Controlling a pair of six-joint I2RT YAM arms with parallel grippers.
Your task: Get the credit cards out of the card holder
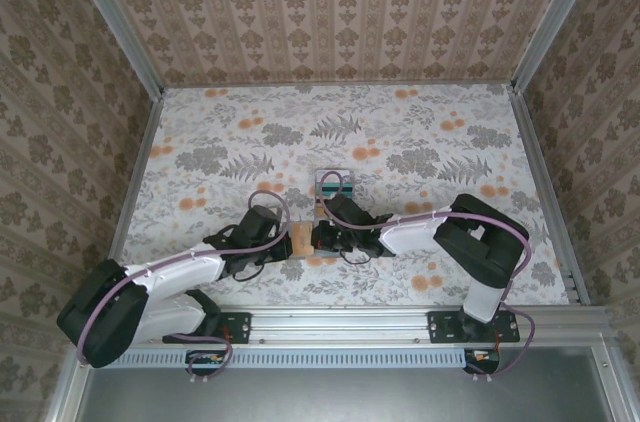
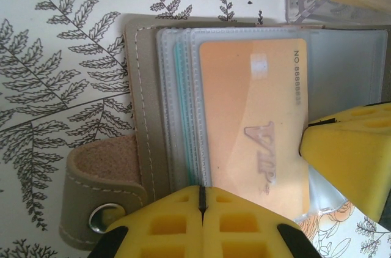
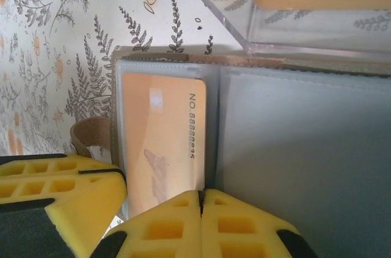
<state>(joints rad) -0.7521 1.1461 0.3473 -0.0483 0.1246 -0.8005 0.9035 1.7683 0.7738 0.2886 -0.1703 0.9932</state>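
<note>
Extraction step, we judge: card holder (image 2: 143,87) lies open on desk (image 1: 420,142) toward 6 o'clock w/ gold card (image 2: 253,117) in its top pocket; left end effector (image 2: 201,221) & right end effector (image 3: 201,224) both have fingers together at card's left & right sides, so next we'd pin holder, pinch card, slide out.

Camera overhead; two close wrist cameras share the card holder (image 2: 145,105).
</note>
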